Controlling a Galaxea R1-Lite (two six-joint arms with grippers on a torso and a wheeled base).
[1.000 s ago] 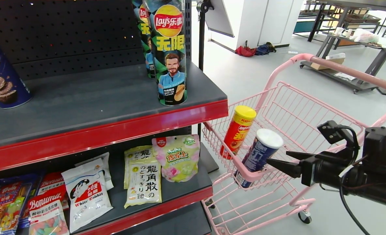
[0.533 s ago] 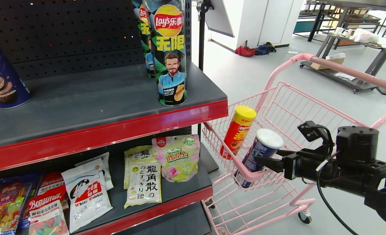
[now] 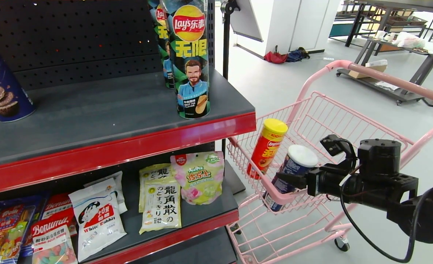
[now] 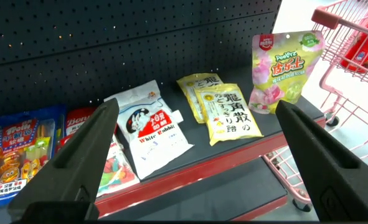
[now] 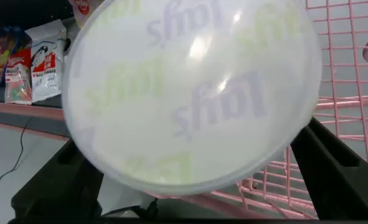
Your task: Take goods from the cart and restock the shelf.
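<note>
The right arm has moved leftward toward the cart over the last second, bringing the right claw (image 3: 294, 175) from beside the cart up to the blue can (image 3: 292, 165).

The blue can is a tall dark blue tube with pale print and a flat, translucent white lid (image 3: 303, 155). It stands tilted inside the pink wire cart (image 3: 330, 124), its lower end against the cart's front rim and its lid leaning up and to the right. Just beside it, farther back, leans a red can (image 3: 268, 148) with a yellow lid. The cart stands to the right of the shelf (image 3: 103, 110).

The right arm reaches in level from the right, its black wrist over the cart's basket. Its claw is spread wide, one finger on each side of the blue can just below the lid; whether the fingers touch the can cannot be told. In the right wrist view the lid sits close between the two dark fingers.

The left claw (image 4: 196, 171) is also spread wide, empty, and faces the lower shelf, where snack bags (image 4: 224, 112) lie flat and a pink and green pouch (image 4: 283, 68) stands upright near the end.

On the upper shelf stand a tall green chip can (image 3: 191, 62) near the right end and a dark blue can (image 3: 0, 91) at the far left.
</note>
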